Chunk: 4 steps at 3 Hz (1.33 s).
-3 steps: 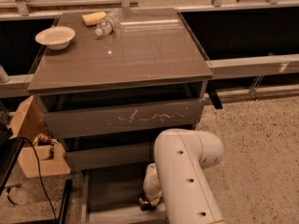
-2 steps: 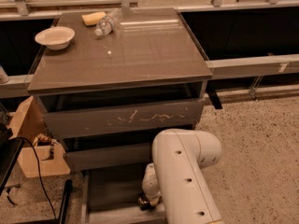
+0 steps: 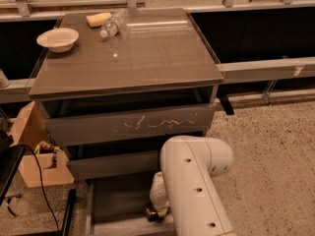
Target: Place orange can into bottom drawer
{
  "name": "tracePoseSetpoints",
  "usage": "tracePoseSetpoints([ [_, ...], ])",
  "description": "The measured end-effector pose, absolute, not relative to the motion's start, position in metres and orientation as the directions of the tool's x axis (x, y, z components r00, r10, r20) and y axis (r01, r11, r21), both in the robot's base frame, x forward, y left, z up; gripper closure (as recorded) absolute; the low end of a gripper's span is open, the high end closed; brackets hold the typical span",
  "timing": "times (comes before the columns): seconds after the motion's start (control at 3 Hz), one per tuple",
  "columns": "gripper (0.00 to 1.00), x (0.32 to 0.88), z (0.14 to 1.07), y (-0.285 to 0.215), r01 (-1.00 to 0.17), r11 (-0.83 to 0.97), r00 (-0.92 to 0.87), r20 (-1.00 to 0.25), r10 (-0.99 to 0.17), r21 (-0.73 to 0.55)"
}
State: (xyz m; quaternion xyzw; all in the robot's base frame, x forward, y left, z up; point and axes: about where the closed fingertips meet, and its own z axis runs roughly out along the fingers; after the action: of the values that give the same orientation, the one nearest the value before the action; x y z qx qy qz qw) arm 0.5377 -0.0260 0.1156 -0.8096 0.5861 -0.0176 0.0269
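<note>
Camera view showed the white arm (image 3: 197, 181) reaching down into the open bottom drawer (image 3: 113, 200), with the gripper (image 3: 155, 213) low over the grey floor near the drawer's front right. The arm hid most of it, so I could not tell whether the jaws were spread or pinching. The orange can could not be picked out; a dull orange-brown glint at the gripper was probably it. This looked like the placing step, nearly done. The next move would call for lifting straight out clear of the middle drawer (image 3: 113, 163) above.
</note>
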Motion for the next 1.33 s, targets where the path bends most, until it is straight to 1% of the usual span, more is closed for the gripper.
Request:
tracePoseSetpoints([
  [0.67, 0.04, 0.5377, 0.1156, -0.0260, -0.948, -0.312, 0.312, -0.003, -0.950, -0.064],
  [1.0, 0.00, 0.5376, 0.1154, -0.0260, -0.948, -0.312, 0.312, -0.003, -0.950, -0.064],
  [1.33, 0.00, 0.5376, 0.1154, -0.0260, -0.948, -0.312, 0.312, -0.003, -0.950, -0.064],
])
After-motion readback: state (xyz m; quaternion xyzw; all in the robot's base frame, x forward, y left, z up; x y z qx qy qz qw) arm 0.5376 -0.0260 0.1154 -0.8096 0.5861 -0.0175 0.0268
